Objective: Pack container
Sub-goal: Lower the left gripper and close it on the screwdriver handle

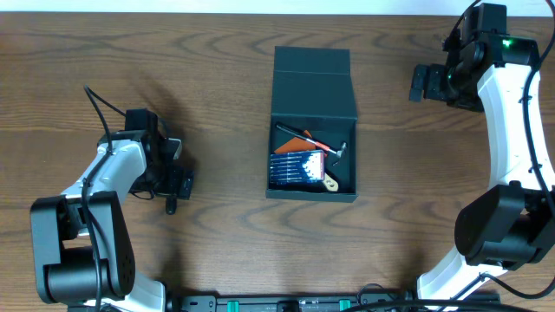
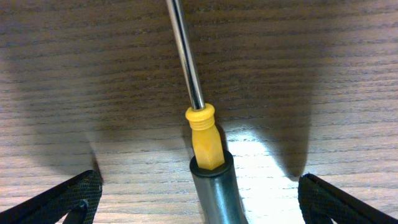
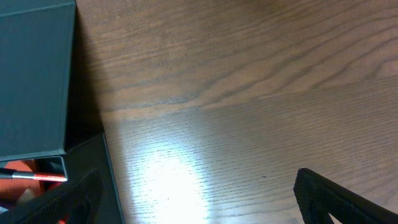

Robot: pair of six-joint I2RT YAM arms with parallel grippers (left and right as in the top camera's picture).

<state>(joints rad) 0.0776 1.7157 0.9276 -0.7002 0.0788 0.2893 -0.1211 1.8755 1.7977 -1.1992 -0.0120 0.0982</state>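
Straddling a yellow-collared steel screwdriver (image 2: 208, 155) left of the green-black cardboard box (image 1: 314, 87), left gripper (image 2: 199, 180) gapes; right gripper (image 3: 196, 186) likewise. A skewed pinch could roll it.

Dark wood-grain table (image 1: 225, 52) — carries the open container (image 1: 312, 87) directly on its top, and a yellow-collared screwdriver (image 2: 205, 146) lying well to the container's left

Nothing legible: print on the blue-and-white bit case (image 1: 297, 167) inside the container (image 1: 314, 87) is too small to read from overhead, and the screwdriver (image 2: 206, 146) in the left wrist view carries no readable marking.
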